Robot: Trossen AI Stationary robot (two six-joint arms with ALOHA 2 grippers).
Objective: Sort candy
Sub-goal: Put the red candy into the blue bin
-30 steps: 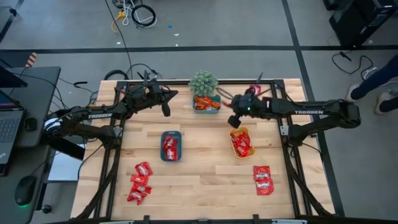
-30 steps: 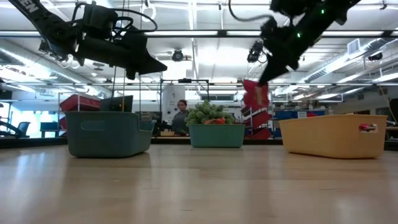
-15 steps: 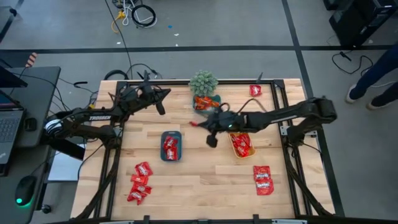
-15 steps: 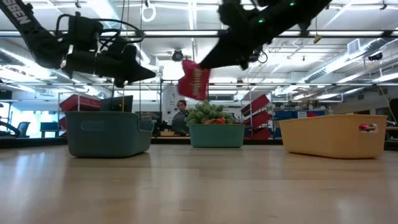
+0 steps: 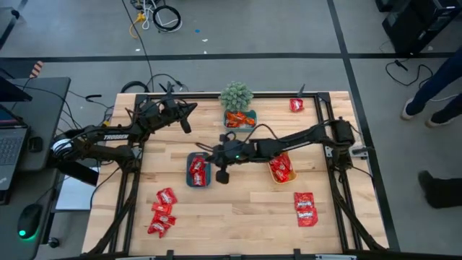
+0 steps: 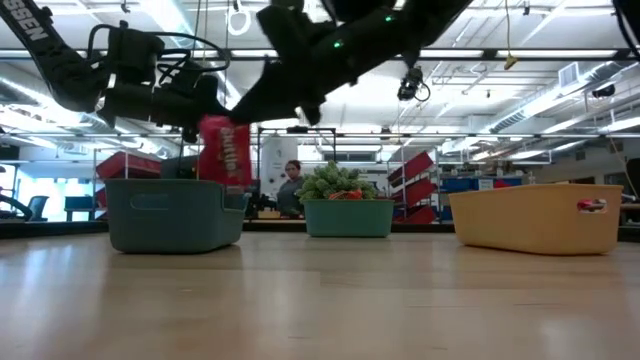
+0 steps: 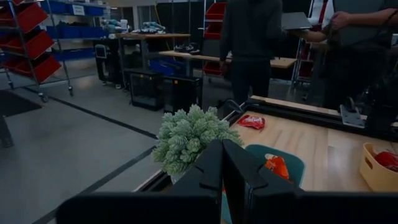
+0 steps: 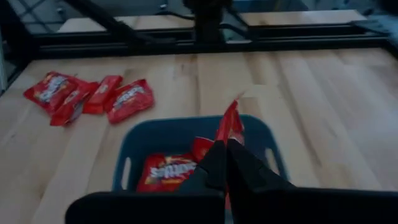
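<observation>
A: What do the 2 arms look like?

B: Both are black, slim and jointed. The left arm (image 5: 108, 134) carries white TROSSEN lettering along its link, and thin black cables loop around its wrist.

A: And the right arm (image 5: 289, 141)?

B: Same dark finish, with a small green light glowing near its wrist, seen from above and from table height.

A: The claws?

B: The left claw (image 7: 222, 163) has 2 flat, dark, wedge-shaped fingers tapering to a point. The right claw (image 8: 224, 163) is identical: 2 matte black fingers, plain, with no visible markings.
</observation>
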